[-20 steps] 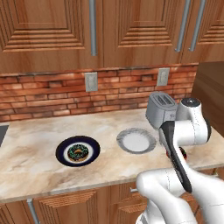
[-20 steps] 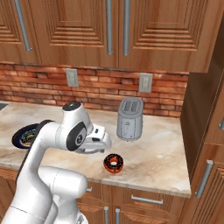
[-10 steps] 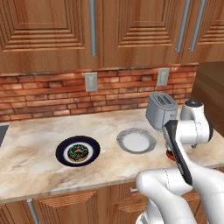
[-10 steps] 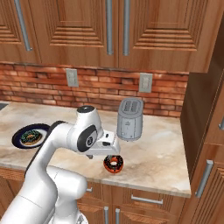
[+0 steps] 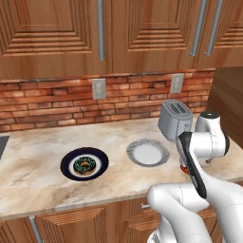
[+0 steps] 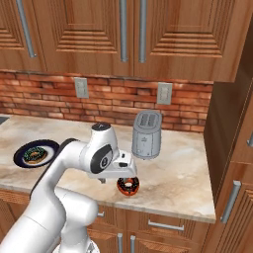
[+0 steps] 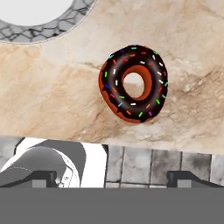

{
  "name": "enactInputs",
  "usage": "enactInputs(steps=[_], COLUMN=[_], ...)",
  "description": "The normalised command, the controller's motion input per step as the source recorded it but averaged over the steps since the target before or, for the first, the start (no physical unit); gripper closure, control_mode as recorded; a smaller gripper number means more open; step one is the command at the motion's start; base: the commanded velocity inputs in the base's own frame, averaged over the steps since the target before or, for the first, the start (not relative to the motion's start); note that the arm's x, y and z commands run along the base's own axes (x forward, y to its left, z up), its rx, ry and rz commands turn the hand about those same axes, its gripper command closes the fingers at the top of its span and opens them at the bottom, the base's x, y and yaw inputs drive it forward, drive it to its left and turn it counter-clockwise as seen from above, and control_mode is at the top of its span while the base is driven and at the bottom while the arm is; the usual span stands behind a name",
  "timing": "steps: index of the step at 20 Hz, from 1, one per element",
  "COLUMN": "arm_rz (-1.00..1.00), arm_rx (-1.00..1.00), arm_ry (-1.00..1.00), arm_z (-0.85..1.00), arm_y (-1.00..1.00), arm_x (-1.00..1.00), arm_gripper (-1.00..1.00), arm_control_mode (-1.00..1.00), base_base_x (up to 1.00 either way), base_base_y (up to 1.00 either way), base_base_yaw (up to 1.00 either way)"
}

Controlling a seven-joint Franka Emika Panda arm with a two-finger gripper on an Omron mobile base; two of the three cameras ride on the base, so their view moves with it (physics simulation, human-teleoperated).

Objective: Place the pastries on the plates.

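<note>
Step in hand: approach to the second pastry, first already served. Chocolate donut with teal sprinkles (image 5: 85,165) lying in the navy plate (image 5: 68,172), left of centre in the left base view. Chocolate-iced donut (image 7: 134,83) lying alone on the marble counter (image 7: 52,92), right of centre in the hand view, touched by nothing. Pale plate (image 5: 147,153) bare, centre of the left base view, just left of the toaster (image 5: 175,119). Gripper (image 7: 112,175) at the bottom of the hand view, finger tips (image 7: 43,176) set wide apart, spread and holding nothing, donut ahead of the gap and nearer the right tip. Next move, by judgement: shift toward the donut, descent over the ring, closure across it, then carry to the pale plate. Hand view: multicoloured sprinkles, red inner ring, ribbed plate rim at upper left. Right base view: donut (image 6: 128,186) near the counter's front edge, directly under the wrist. Left base view: donut hidden but for a red sliver behind the arm; both plates together.
</note>
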Motion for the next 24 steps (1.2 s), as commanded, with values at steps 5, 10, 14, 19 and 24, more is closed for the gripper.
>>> enactInputs(steps=[5, 10, 14, 19, 24], arm_rz=[0.07, 0.10, 0.10, 0.08, 0.01], arm_rx=[0.02, 0.00, 0.00, 0.00, 0.00], arm_ry=[0.00, 0.00, 0.00, 0.00, 0.03], arm_z=[-0.22, -0.04, 0.00, -0.16, -0.45], arm_y=[0.00, 0.00, 0.00, 0.00, -0.07], arm_x=[0.07, 0.36, 0.53, 0.27, -0.03], arm_gripper=[-1.00, -1.00, -1.00, -1.00, -1.00], arm_control_mode=[-1.00, -1.00, -1.00, -1.00, -1.00], base_base_x=[0.00, 0.00, 0.00, 0.00, 0.00], base_base_y=[0.00, 0.00, 0.00, 0.00, 0.00], base_base_yaw=[0.00, 0.00, 0.00, 0.00, 0.00])
